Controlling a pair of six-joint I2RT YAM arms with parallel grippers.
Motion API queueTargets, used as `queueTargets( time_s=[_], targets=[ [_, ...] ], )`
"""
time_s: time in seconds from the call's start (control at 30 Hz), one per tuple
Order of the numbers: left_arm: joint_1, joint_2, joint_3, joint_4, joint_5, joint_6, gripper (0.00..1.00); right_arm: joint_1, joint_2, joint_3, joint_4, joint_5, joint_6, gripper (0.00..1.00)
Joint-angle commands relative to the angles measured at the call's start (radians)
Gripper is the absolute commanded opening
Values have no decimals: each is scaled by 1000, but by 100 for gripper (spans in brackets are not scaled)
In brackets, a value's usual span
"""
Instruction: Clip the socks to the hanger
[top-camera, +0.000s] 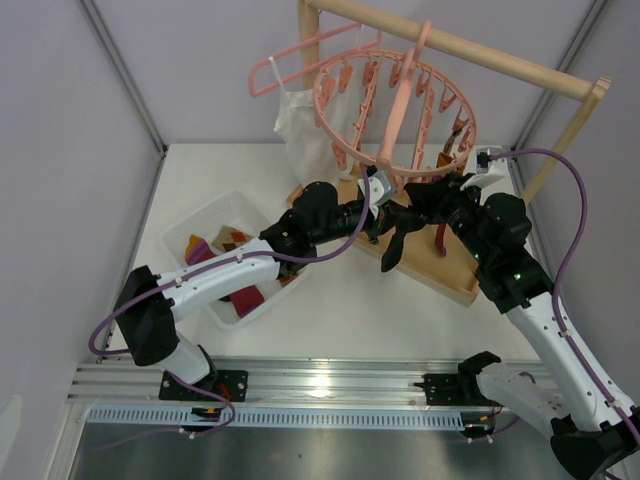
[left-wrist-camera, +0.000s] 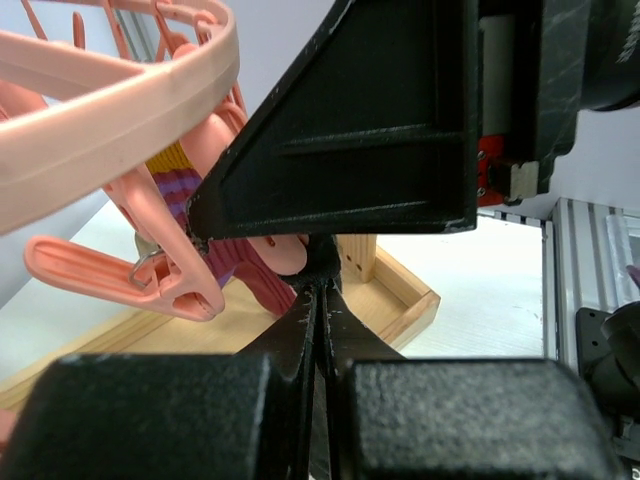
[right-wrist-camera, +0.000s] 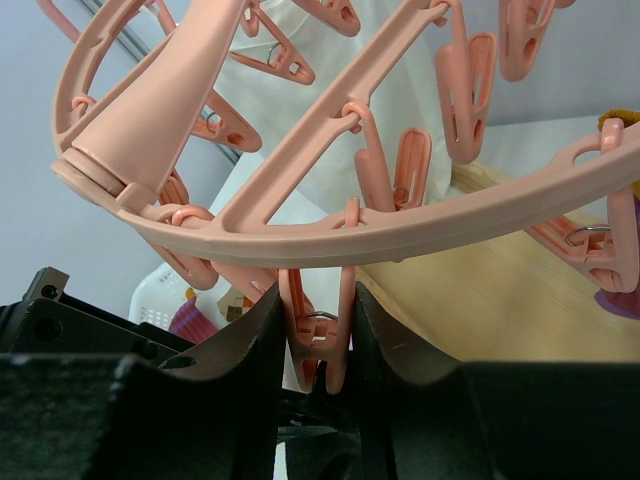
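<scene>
Right tool (right-wrist-camera: 318, 340): clamped on hanger clip (right-wrist-camera: 298, 312)
Left tool (left-wrist-camera: 320, 290): together, possibly pinching black sock (top-camera: 392, 250)
Risk: clip snapping shut empty on slipped squeeze

Bright even light, faint shadows on the table (top-camera: 340, 300); the hanger (left-wrist-camera: 100, 110) blurs slightly in the left wrist view

Pale grey walls (top-camera: 60, 100), white table (top-camera: 350, 310), wooden rack (top-camera: 500, 55), possibly freestanding.

The round pink hanger (top-camera: 398, 105) is hanging just above the right gripper (right-wrist-camera: 318, 375), one clip (right-wrist-camera: 318, 330) being pinched between its jaws; a purple-striped sock (left-wrist-camera: 185, 190) is dangling clipped right of the left gripper (left-wrist-camera: 320, 300).
</scene>
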Motion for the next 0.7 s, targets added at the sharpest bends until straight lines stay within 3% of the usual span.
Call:
queueTargets(
  time_s=[0.0,0.67],
  targets=[
    [-9,-40,16,82,33,-25,1,-1,4,1,40,-11,13,0],
    [-7,-21,34,79,-68,-20,1,-4,-8,5,24,-9,19,0]
  ],
)
